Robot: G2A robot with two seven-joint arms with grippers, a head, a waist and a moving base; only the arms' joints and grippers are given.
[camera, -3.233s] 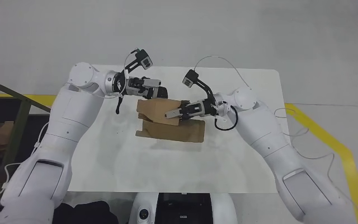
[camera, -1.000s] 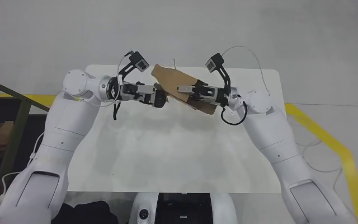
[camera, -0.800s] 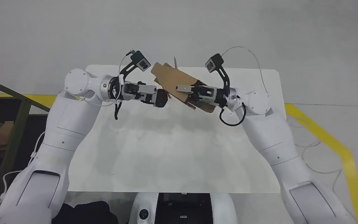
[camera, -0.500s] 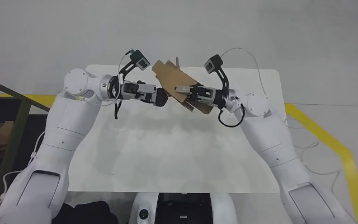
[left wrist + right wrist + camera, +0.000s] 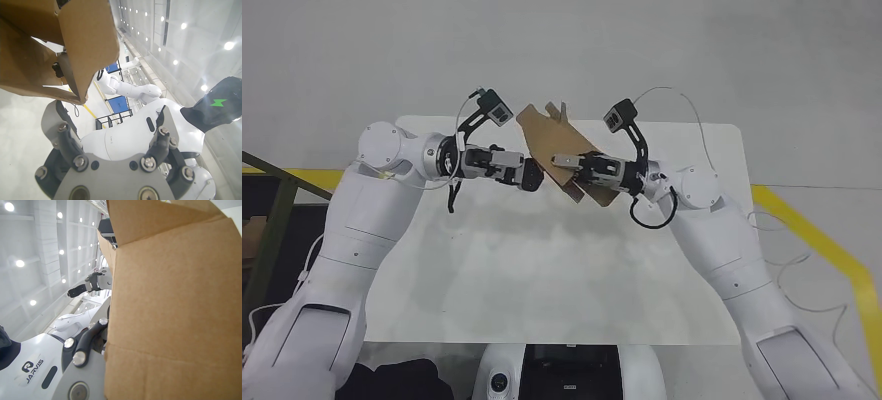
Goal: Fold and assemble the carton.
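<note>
A brown cardboard carton (image 5: 564,148), partly opened with loose flaps, is held in the air over the far part of the white table (image 5: 542,290). My right gripper (image 5: 568,163) is shut on one of its walls; the right wrist view has the carton panel (image 5: 170,306) close in front, hiding the fingertips. My left gripper (image 5: 529,177) is just beside the carton's near-left corner. In the left wrist view this gripper (image 5: 110,109) is open with nothing between its fingers, and a carton flap (image 5: 88,47) hangs just beyond the fingertips.
Bare tabletop lies below and in front of the carton. A yellow floor line (image 5: 807,235) runs past the table's right side, and a dark rail (image 5: 272,190) stands at its left. A thin cable (image 5: 672,100) arcs above the right arm.
The carton was already held in the air and has been raised a little more and turned. Over the last second the right gripper shifted it slightly left toward the left gripper, which has hardly moved.
</note>
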